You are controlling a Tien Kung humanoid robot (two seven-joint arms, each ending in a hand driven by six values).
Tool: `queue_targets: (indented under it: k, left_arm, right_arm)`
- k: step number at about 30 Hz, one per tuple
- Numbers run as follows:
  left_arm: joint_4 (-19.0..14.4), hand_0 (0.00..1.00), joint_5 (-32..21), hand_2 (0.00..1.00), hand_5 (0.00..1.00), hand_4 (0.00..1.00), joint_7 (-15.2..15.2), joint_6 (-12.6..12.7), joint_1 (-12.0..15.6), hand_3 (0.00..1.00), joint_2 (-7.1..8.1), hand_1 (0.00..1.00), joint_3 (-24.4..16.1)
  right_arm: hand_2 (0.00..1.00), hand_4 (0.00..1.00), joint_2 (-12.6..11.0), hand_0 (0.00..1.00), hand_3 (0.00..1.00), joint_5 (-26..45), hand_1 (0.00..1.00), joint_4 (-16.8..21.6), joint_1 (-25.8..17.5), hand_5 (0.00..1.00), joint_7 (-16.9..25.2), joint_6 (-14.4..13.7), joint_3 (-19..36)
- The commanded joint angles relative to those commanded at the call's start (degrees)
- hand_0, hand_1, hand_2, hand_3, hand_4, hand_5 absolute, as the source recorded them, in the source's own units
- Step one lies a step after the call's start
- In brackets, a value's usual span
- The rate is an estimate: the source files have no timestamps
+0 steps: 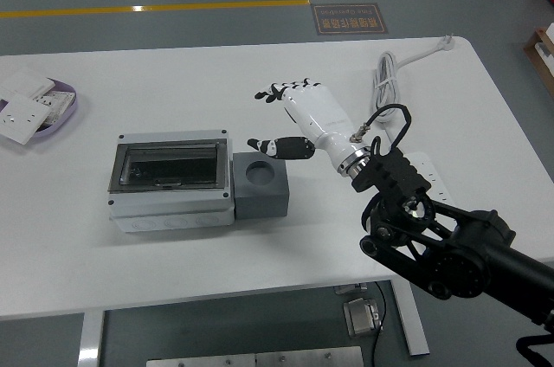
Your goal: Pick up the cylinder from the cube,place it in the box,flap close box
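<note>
Your white table (173, 272) runs almost the full width of the view, its near edge crossing low and its rounded right end at the far right; you have bare surface in front of the box, behind it, and across the middle; the right arm (450, 250) enters from the lower right corner and reaches up and left over the table; the grey box (170, 185) sits left of centre with its clear lid lying flat on top, and you can make out something dark inside through it, though what it is cannot be told; the grey cube (262, 186) touches the box's right side, and its round socket shows dark, with no cylinder standing out of it; your right hand (299, 116) hangs just beyond and right of the cube, fingers spread, thumb pointing left, holding nothing; a purple tray (61, 116) of white plates lies at the left edge; a white cable (387, 77) lies coiled near the far right.
</note>
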Motion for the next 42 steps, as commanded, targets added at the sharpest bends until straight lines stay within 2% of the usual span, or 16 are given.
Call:
queue_targets:
  k: [2,3,9,14,15,18,20,21,26,27,28,33,34,38,39,42]
  left_arm:
    - [0.00,0.629,0.04,0.625,0.253,0.722,-0.02,-0.04,0.03,0.668,-0.02,0.647,-0.01]
    - [0.01,0.629,0.04,0.625,0.253,0.722,-0.06,-0.09,0.04,0.668,-0.04,0.647,-0.03]
    - [0.03,0.629,0.12,0.625,0.253,0.722,-0.49,-0.38,-0.04,0.668,-0.10,0.647,-0.33]
    - [0.04,0.629,0.13,0.625,0.253,0.722,-0.63,-0.51,-0.02,0.668,-0.18,0.647,-0.45]
    - [0.05,0.629,0.14,0.625,0.253,0.722,-0.65,-0.53,-0.02,0.668,-0.19,0.647,-0.47]
    - [0.04,0.629,0.21,0.625,0.253,0.722,-0.69,-0.56,-0.04,0.668,-0.24,0.647,-0.60]
    - [0.05,0.629,0.25,0.625,0.253,0.722,-0.72,-0.58,-0.03,0.668,-0.28,0.647,-0.66]
    - [0.05,0.629,0.23,0.625,0.253,0.722,-0.73,-0.60,-0.03,0.668,-0.31,0.647,-0.65]
    - [0.05,0.629,0.10,0.625,0.253,0.722,-0.76,-0.67,-0.08,0.668,-0.31,0.647,-0.45]
    - [0.04,0.629,0.11,0.625,0.253,0.722,-0.76,-0.67,-0.14,0.668,-0.26,0.647,-0.32]
    - [0.03,0.629,0.25,0.625,0.253,0.722,-0.75,-0.67,-0.22,0.668,-0.21,0.647,-0.24]
    - [0.01,0.629,0.92,0.625,0.253,0.722,-0.73,-0.61,-0.61,0.668,0.08,0.647,-0.20]
    - [0.01,0.629,0.87,0.625,0.253,0.722,-0.73,-0.62,-0.65,0.668,0.11,0.647,-0.13]
    - [-0.04,0.629,1.09,0.625,0.253,0.722,-0.61,-0.81,-0.73,0.668,0.25,0.647,0.32]
    - [-0.05,0.629,1.29,0.625,0.253,0.722,-0.55,-0.90,-0.76,0.668,0.31,0.647,0.47]
    - [-0.05,0.629,1.48,0.625,0.253,0.722,-0.47,-1.03,-0.74,0.668,0.47,0.647,0.72]
  right_arm:
    - [0.656,0.889,-0.21,0.793,0.691,2.24,0.693,0.41,-0.13,0.414,0.62,-0.28,0.01]
    - [0.627,0.777,-0.34,0.712,0.626,3.69,0.638,0.71,-0.23,0.242,1.08,-0.39,0.01]
    - [0.613,0.749,-1.05,0.672,0.614,15.47,0.608,2.68,-1.51,0.212,7.31,0.97,1.76]
    - [0.613,0.749,-1.91,0.672,0.614,26.33,0.608,2.79,-3.23,0.212,13.64,5.24,5.78]
    - [0.581,0.752,-2.20,0.569,0.594,28.59,0.555,2.66,-3.59,0.200,14.89,6.16,6.84]
    - [0.581,0.752,-3.04,0.569,0.594,34.48,0.555,1.92,-4.53,0.200,17.58,8.61,9.74]
    - [0.581,0.752,-3.49,0.569,0.594,38.80,0.555,1.00,-5.00,0.200,18.33,10.42,11.64]
    - [0.501,0.758,-3.58,0.488,0.537,41.20,0.441,0.14,-5.13,0.213,18.56,11.47,12.69]
    - [0.501,0.758,-2.66,0.488,0.537,51.88,0.441,-5.31,-4.50,0.213,19.44,15.10,17.28]
    - [0.349,0.733,-2.41,0.431,0.399,53.94,0.355,-6.42,-4.24,0.250,19.61,15.41,17.88]
    - [0.349,0.733,-2.09,0.431,0.399,56.27,0.355,-7.85,-3.95,0.250,19.81,15.72,18.52]
    - [0.349,0.733,-1.25,0.431,0.399,64.88,0.355,-13.13,-3.43,0.250,20.38,16.29,19.65]
    - [0.315,0.700,-1.15,0.387,0.326,66.40,0.317,-13.80,-3.42,0.273,20.50,16.28,19.67]
    - [0.315,0.700,-0.96,0.387,0.326,71.26,0.317,-15.58,-3.36,0.273,21.10,15.79,19.73]
    - [0.274,0.685,-0.94,0.317,0.245,72.58,0.281,-16.00,-3.33,0.271,21.30,15.62,19.78]
    - [0.274,0.685,-0.96,0.317,0.245,74.83,0.281,-16.87,-3.27,0.271,21.76,15.32,20.01]
